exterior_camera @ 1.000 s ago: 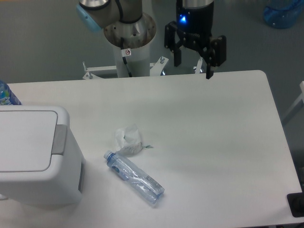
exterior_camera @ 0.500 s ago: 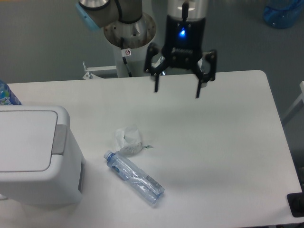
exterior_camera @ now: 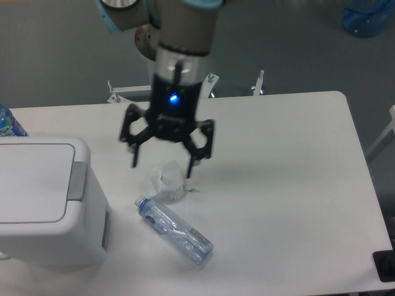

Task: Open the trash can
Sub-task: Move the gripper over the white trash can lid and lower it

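Note:
The trash can (exterior_camera: 43, 203) is a large white boxy bin at the left edge of the table, its flat lid down and its grey push tab (exterior_camera: 77, 181) on the right side of the lid. My gripper (exterior_camera: 162, 168) hangs above the table right of the bin, fingers spread wide and open with nothing between them. It is apart from the bin, roughly above a crumpled white wrapper.
A crumpled white wrapper (exterior_camera: 165, 182) lies under the gripper. A clear plastic bottle (exterior_camera: 175, 231) lies on its side just in front of it. A blue bottle top (exterior_camera: 7, 123) peeks out behind the bin. The arm's base (exterior_camera: 154, 43) stands past the table's far edge.
The gripper has swung from the far table edge down and left toward the bin, now over the wrapper. It stays open. Bin, bottle and wrapper have not moved.

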